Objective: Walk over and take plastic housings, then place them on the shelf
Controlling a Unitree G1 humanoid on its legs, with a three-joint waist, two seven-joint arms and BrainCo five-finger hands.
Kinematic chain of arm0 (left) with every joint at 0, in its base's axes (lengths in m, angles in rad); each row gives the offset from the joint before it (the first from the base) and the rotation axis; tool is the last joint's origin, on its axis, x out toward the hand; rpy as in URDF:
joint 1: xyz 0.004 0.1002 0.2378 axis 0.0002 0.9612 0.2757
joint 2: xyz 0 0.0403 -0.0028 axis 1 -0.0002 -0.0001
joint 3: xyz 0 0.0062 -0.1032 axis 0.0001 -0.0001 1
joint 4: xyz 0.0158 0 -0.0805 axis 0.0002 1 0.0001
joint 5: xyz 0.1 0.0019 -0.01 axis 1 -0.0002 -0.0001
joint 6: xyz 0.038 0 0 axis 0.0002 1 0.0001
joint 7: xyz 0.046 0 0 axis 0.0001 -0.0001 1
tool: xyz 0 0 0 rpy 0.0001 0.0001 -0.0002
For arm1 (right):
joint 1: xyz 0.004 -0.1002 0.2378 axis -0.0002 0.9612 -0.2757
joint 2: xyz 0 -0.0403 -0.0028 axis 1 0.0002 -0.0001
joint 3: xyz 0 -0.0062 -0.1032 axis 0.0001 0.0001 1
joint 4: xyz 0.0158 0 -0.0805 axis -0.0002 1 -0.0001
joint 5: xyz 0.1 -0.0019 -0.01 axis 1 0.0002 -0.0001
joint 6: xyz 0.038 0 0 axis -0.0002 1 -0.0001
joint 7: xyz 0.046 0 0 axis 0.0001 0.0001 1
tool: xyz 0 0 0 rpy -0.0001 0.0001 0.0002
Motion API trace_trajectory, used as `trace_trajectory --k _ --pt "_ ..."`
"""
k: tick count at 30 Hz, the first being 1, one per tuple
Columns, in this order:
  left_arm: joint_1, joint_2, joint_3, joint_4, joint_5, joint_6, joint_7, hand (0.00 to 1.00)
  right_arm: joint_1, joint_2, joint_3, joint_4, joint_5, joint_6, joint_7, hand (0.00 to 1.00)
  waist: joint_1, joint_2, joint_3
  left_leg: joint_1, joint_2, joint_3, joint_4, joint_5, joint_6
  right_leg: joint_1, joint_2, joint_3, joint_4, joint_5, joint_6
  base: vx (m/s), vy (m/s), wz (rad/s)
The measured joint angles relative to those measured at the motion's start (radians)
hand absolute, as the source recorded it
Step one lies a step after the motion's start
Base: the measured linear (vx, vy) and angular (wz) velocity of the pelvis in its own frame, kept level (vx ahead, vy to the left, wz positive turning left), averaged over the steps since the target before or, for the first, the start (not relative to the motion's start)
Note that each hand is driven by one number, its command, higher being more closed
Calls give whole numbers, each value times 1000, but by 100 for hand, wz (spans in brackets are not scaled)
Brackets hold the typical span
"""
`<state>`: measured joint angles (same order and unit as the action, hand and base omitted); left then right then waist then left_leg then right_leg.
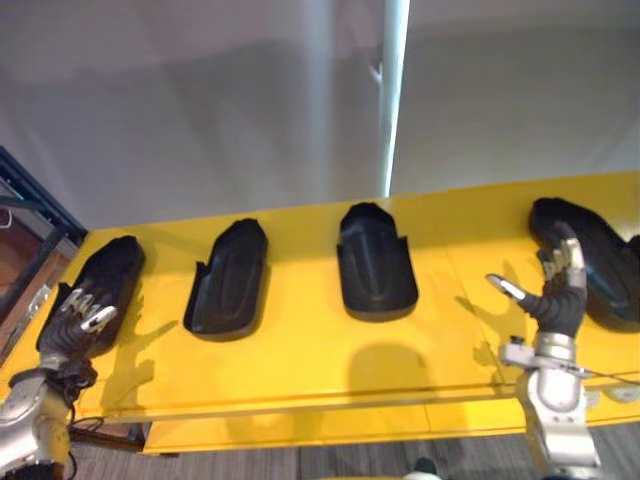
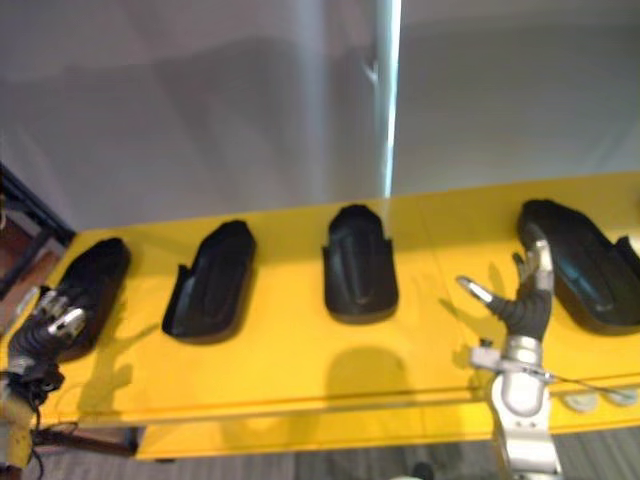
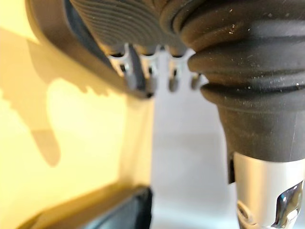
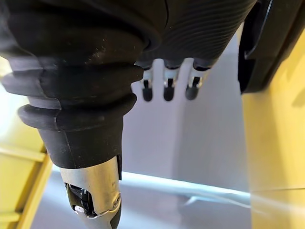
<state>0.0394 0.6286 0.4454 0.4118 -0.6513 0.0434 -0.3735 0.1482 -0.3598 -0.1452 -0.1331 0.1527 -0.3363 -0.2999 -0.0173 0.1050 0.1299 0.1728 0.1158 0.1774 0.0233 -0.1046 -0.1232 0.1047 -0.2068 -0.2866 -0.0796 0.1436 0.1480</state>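
Four plastic housings lie in a row on the yellow desk [image 1: 300,360], all black, hollow side up and well apart from one another. That spacing probably lets each shell be taken without disturbing its neighbour. Their long axes run away from the robot, leaning slightly, so a broad near end faces the hands.

The leftmost housing [image 1: 115,270] sits at the desk's left end, and the left hand [image 1: 75,315] hangs over its near end. The fingers are loosely bent and apart, and as far as I can see they are closed on nothing. In the left wrist view, that shell's dark rim [image 3: 95,71] runs just beside the fingers. This looks like a reach lined up on the rim, not a grasp.

The rightmost housing [image 1: 600,260] lies by the right hand [image 1: 555,290]. That hand is raised with fingers straight and thumb spread wide, just beside the shell's left edge, and I cannot tell whether it touches. The wide spread suits a broad, smooth shell, which a narrow pinch would likely let slip.

The second housing [image 1: 230,280] and the third housing [image 1: 375,260] rest between the hands, untouched.

At the far left a dark frame [image 1: 25,195] stands beside the desk. I cannot tell whether it belongs to the shelf. Nothing has been lifted, so the task seems to be at its taking stage.
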Motion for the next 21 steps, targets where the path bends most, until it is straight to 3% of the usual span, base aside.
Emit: trace_trajectory --k 3,8,11,14,17,21 --pt "-1 0 -1 -12 0 -20 -12 0 0 -2 0 6 1 0 9 0 0 0 0 0 0 1 0 0 0 0 0 2 0 0 0 0 0 0" --pt "-1 1 -32 -29 4 -8 -21 0 -1 -2 0 23 1 7 19 0 0 3 -2 0 0 3 0 0 0 -2 0 4 0 0 0 0 0 0" --pt "-1 3 -37 -22 43 24 -15 0 -2 -13 0 27 -5 79 0 0 1 3 -2 1 0 13 0 0 0 -7 0 14 0 0 0 -2 3 -9" --pt "-1 33 -78 31 43 40 6 0 1 -30 -15 59 -58 156 -125 0 1 2 -2 -2 -1 25 -3 0 -1 -18 1 24 0 2 -1 -6 8 -8" --pt "1 33 -77 40 47 64 38 0 5 -31 -150 118 -62 208 -273 0 1 2 -1 -1 -3 33 -8 0 -1 -26 0 38 0 2 0 -3 14 -5" --pt "8 33 -77 40 72 79 64 0 11 -31 -328 194 -69 234 -393 0 -3 2 -1 0 -4 42 -13 0 -1 -33 0 45 0 3 0 -5 13 -6"
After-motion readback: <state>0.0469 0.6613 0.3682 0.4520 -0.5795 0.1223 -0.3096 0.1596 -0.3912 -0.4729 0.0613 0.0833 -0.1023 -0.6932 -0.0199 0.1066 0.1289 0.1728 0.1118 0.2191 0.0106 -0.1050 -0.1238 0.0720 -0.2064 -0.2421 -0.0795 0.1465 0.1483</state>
